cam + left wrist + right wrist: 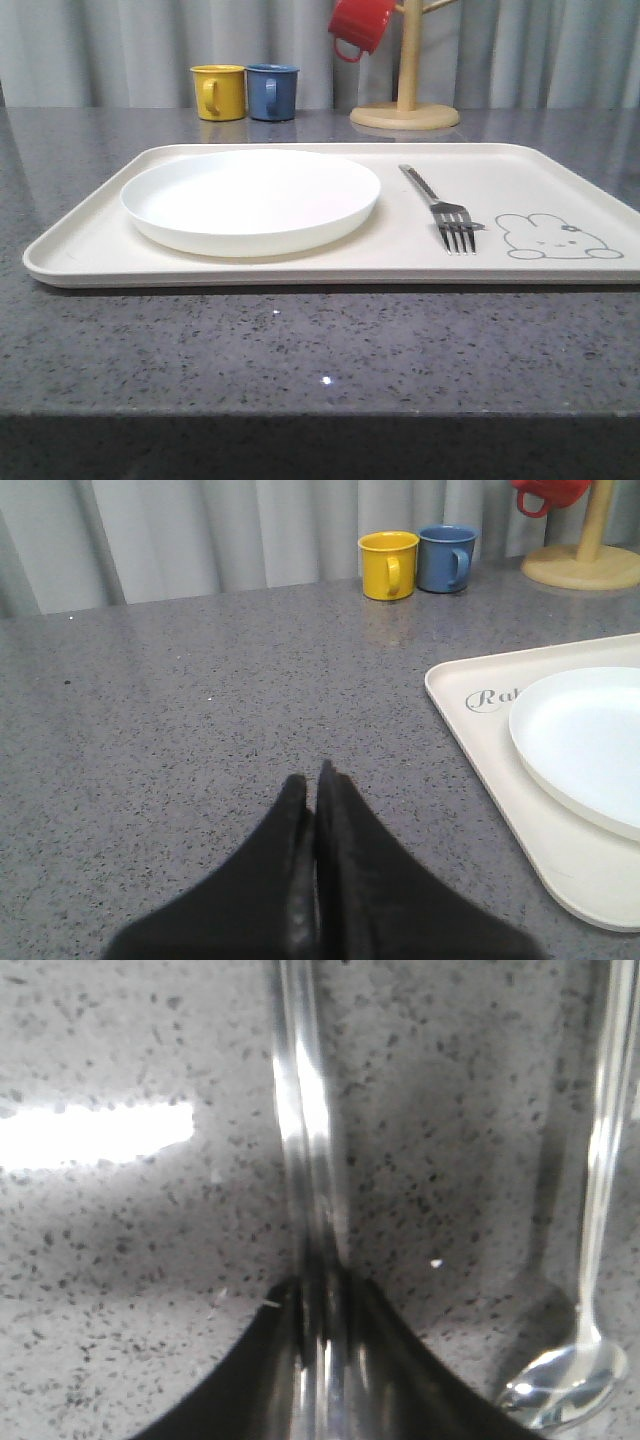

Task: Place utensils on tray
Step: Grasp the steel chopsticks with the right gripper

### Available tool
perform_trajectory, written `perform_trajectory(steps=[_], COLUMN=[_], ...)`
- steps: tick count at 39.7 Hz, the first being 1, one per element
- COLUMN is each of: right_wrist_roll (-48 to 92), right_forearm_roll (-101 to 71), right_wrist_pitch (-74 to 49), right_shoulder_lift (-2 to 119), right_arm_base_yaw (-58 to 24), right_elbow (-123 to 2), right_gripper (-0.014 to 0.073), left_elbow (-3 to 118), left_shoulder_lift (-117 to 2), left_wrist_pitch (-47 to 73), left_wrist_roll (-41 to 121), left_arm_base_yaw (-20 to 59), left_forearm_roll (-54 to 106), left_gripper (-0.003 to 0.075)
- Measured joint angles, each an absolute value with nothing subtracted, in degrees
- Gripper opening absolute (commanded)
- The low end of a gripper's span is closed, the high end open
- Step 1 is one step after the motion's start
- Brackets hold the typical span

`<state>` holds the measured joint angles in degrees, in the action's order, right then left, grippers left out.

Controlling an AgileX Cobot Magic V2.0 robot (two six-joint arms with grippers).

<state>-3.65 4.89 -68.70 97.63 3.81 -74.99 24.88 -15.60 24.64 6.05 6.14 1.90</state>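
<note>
Chopsticks (pixel 305 1160) in right hand (pixel 320 1310), spoon (pixel 590 1260) just beside.

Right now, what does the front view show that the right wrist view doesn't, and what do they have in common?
Front view: the tray carrying the white plate and the fork, the yellow mug and blue mug behind it, and the red mug hanging on a wooden stand.

Right wrist view: the right pincer closed on the chopsticks, with the spoon lying beside them.

Both: the speckled grey countertop.
</note>
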Motion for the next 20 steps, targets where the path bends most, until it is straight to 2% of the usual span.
perform_trajectory(steps=[5, 20], right_wrist_roll=[-3.7, -4.4], right_forearm_roll=[4.9, 3.8], right_wrist_pitch=[-68.7, -70.3], right_shoulder_lift=[97.5, 89.8], right_arm_base_yaw=[3.8, 3.6], right_elbow=[-75.0, -76.5], right_gripper=[-0.0022, -0.0024], left_elbow=[24.9, 24.9], left_shoulder_lift=[-15.6, -15.6], left_wrist_pitch=[24.6, 24.6], left_wrist_roll=[6.0, 6.0], left_arm_base_yaw=[6.1, 6.1], left_forearm_roll=[1.9, 1.9], left_gripper=[-0.0018, -0.0018])
